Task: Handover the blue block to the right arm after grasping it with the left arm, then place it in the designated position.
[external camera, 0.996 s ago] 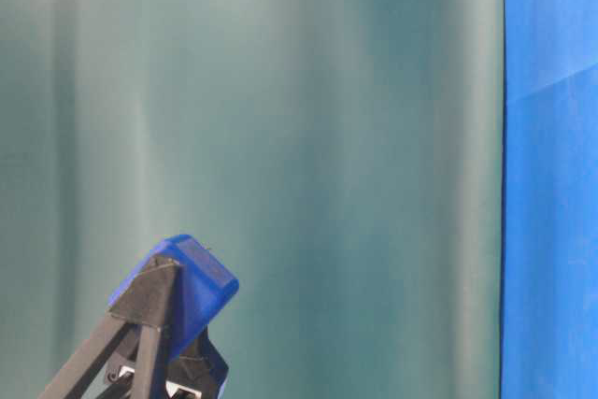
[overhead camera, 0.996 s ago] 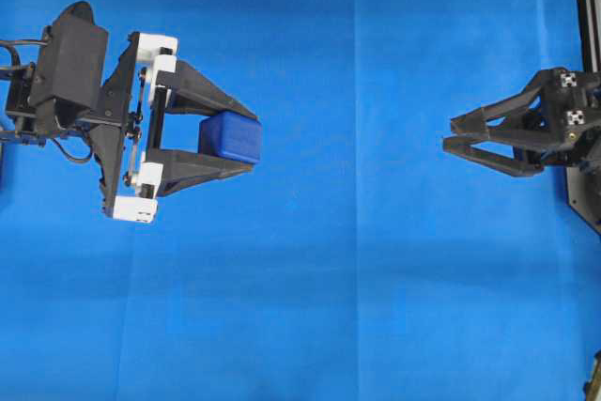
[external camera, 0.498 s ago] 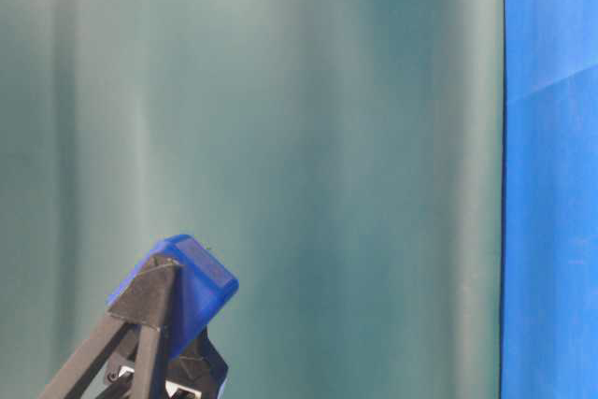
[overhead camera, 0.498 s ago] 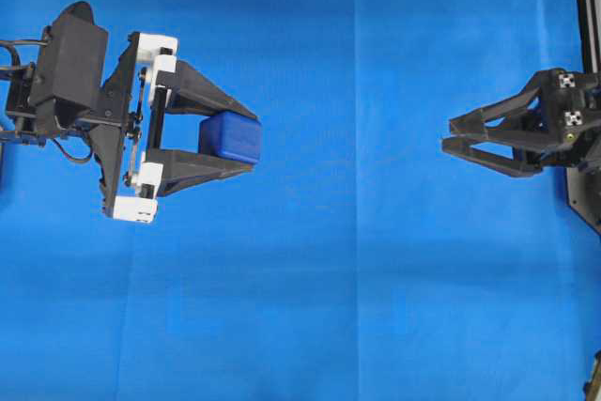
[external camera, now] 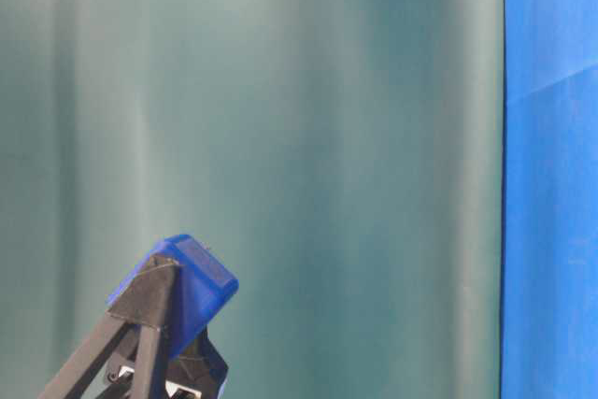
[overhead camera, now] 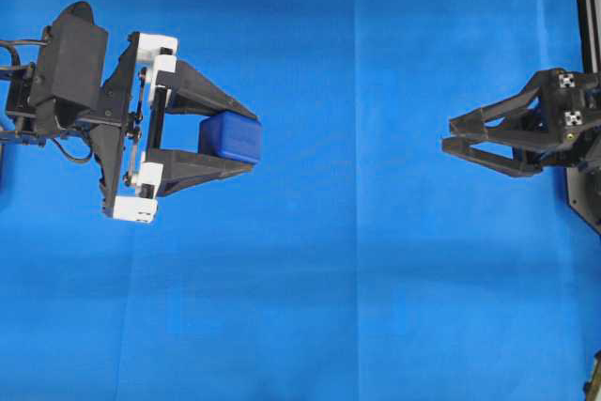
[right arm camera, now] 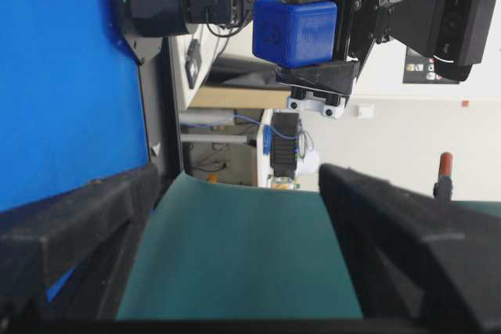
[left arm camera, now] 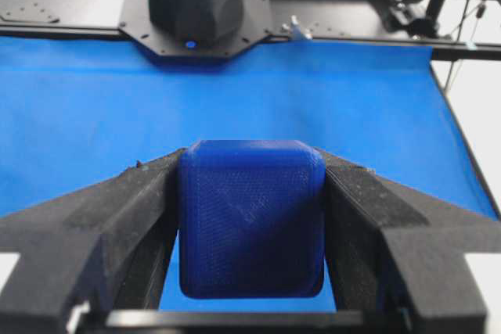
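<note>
left tool [overhead camera: 252,136] w/ unlabelled blue block [overhead camera: 231,137]

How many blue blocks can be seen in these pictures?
1. The blue block is clamped between the fingers of the left arm, above the blue cloth. No other block shows.
</note>
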